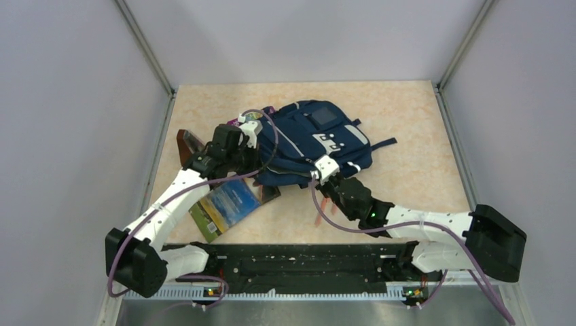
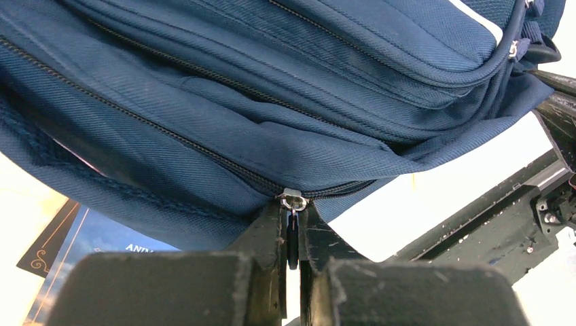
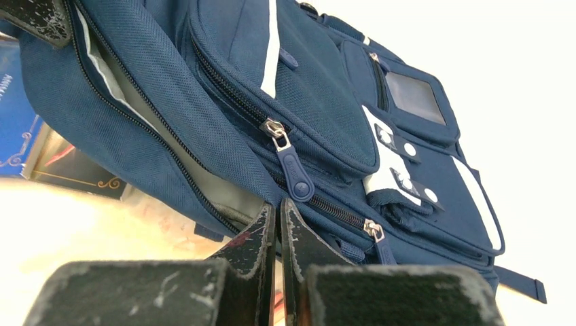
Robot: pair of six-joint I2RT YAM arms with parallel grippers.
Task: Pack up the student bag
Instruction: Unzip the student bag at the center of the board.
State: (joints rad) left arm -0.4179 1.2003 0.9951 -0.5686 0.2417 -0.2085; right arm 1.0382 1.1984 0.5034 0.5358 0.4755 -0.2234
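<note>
Student bag point(image 1: 319, 139): navy backpack, lying on its back mid-table point(image 1: 407, 136), pressed close against both sets of fingertips.

Left gripper point(image 2: 292, 227): fingers closed on the zip pull point(image 2: 293, 239) of the main zip; the slider point(image 2: 293, 201) sits right at the fingertips, with the closed run of teeth leading up and away to their left.

Right gripper point(image 3: 275, 214): fingers point(image 3: 255, 238) pressed together at the bag's lower edge; whether any fabric is nipped between them cannot be told; a front-pocket pull point(image 3: 293, 175) hangs free just above the tips.

Main compartment point(image 3: 136, 115): gaping up-left of the right fingertips, grey lining showing.

Paperback, blue cover point(image 1: 227, 204): on the table below the left fingers, not yet packed.

Step in hand, by judgement: working the main zip, probably to widen the mouth.

Next move calls for: drawing the pull steadily along the line of the teeth, with the right fingers bracing the bag against sliding.
</note>
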